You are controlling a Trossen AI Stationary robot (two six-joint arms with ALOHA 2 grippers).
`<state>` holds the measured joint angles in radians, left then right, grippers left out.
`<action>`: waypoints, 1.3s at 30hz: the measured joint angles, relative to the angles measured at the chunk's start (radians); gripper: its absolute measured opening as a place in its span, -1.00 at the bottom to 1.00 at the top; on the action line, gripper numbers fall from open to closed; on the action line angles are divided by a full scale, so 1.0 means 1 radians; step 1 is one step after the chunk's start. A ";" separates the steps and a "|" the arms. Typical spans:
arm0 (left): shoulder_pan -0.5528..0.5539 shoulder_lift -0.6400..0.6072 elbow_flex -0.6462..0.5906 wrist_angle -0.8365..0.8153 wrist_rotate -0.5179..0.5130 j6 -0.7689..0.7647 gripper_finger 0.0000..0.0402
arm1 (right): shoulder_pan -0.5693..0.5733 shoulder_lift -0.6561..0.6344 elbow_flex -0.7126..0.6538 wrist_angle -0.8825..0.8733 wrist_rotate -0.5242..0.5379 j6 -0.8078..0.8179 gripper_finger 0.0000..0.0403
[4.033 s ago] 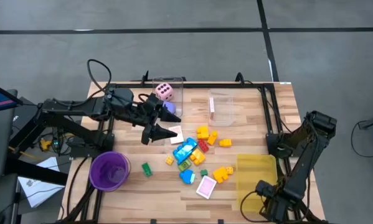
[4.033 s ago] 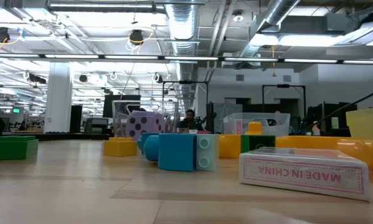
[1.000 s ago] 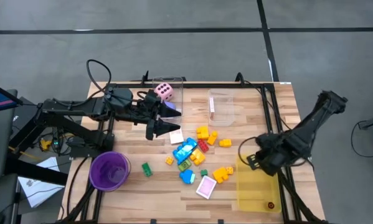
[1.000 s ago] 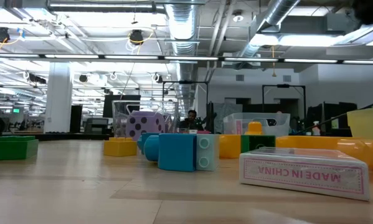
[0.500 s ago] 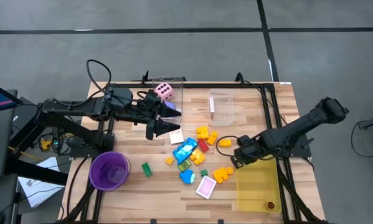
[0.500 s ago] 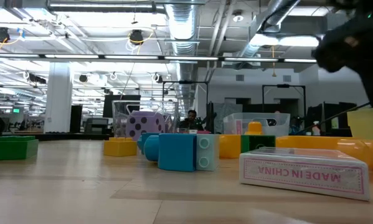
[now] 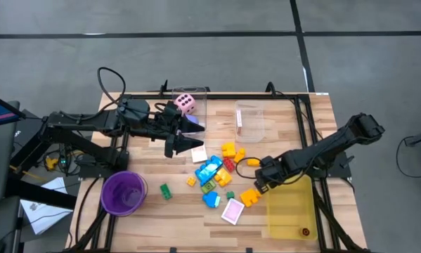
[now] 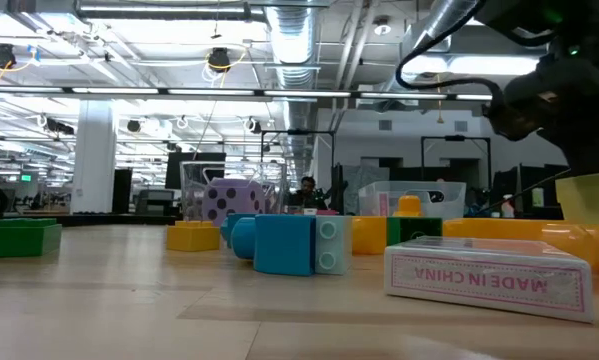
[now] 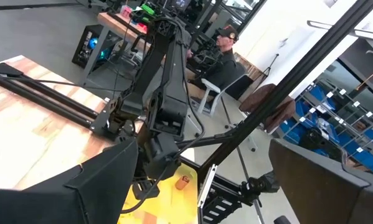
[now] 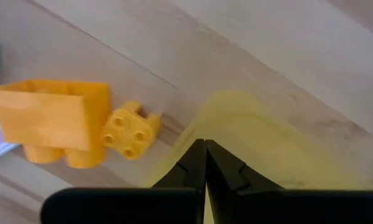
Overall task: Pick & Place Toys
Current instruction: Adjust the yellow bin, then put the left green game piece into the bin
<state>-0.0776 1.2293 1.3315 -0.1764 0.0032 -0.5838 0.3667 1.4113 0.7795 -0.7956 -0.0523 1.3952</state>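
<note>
The toys (image 7: 217, 172) lie scattered mid-table: yellow, orange, blue, green and red blocks and a flat pink card (image 7: 232, 211). A pink die (image 7: 185, 104) sits in a clear box. My right gripper (image 7: 261, 184) is shut and points down beside the yellow tray's far left corner (image 10: 236, 134). It stands just right of an orange block (image 10: 49, 121) and a small yellow block (image 10: 130, 130). My left gripper (image 7: 189, 145) hangs level and open above the table, left of the pile, with nothing between its fingers. My right gripper's shut fingertips (image 10: 195, 155) stand over the rounded corner of the yellow tray, pointing down. I cannot tell whether they touch the tray or the table.
A purple cup (image 7: 123, 192) stands at the near left. A second clear box (image 7: 249, 121) holding a card stands at the far middle. The yellow tray (image 7: 294, 211) lies near right with a small object (image 7: 306, 231) inside. A lone green block (image 7: 165, 190) lies beside the cup.
My right gripper has swung from above the yellow tray toward the table's left and sunk down, tipping to point straight down beside the orange blocks. It has shut. The toys lie where they were.
</note>
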 joint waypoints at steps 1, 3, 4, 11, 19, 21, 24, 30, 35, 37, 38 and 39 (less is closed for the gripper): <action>0.000 0.000 0.000 0.000 0.000 0.000 0.79 | -0.003 0.000 0.000 0.008 0.000 0.000 -1.00; 0.000 0.000 0.000 0.000 0.000 0.000 0.79 | -0.006 0.000 0.000 0.014 0.000 0.000 -1.00; 0.000 0.000 0.000 0.000 0.000 0.000 0.79 | -0.010 0.000 0.000 0.020 0.000 0.000 -1.00; 0.000 0.000 0.000 -0.001 0.000 0.001 0.79 | -0.023 0.000 0.000 0.014 0.001 -0.010 -1.00; 0.000 0.000 0.000 -0.002 0.000 0.001 0.79 | -0.019 -0.025 0.000 0.005 -0.021 -0.014 -1.00; 0.000 0.000 0.000 -0.002 0.000 0.001 0.79 | -0.013 -0.058 0.001 -0.018 -0.026 -0.002 -1.00; 0.000 0.000 0.000 -0.002 0.000 0.001 0.79 | 0.000 -0.125 0.020 -0.080 -0.021 0.026 -1.00; 0.000 0.000 0.000 -0.004 0.000 0.002 0.79 | 0.032 -0.271 0.054 -0.096 0.029 0.031 -1.00; 0.000 0.000 0.000 -0.004 0.000 0.002 0.79 | 0.053 -0.363 0.064 0.027 0.172 -0.125 -1.00; 0.000 0.000 0.000 -0.003 0.000 0.002 0.79 | 0.060 -0.392 0.064 0.102 0.225 -0.222 -1.00; 0.000 0.000 0.000 -0.003 0.000 0.002 0.79 | 0.064 -0.406 0.064 0.146 0.246 -0.272 -1.00; 0.000 0.000 0.000 -0.003 0.000 0.002 0.79 | 0.067 -0.421 0.064 0.189 0.264 -0.318 -1.00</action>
<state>-0.0776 1.2297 1.3315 -0.1799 0.0036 -0.5822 0.4335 0.9905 0.8433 -0.6071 0.2113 1.0775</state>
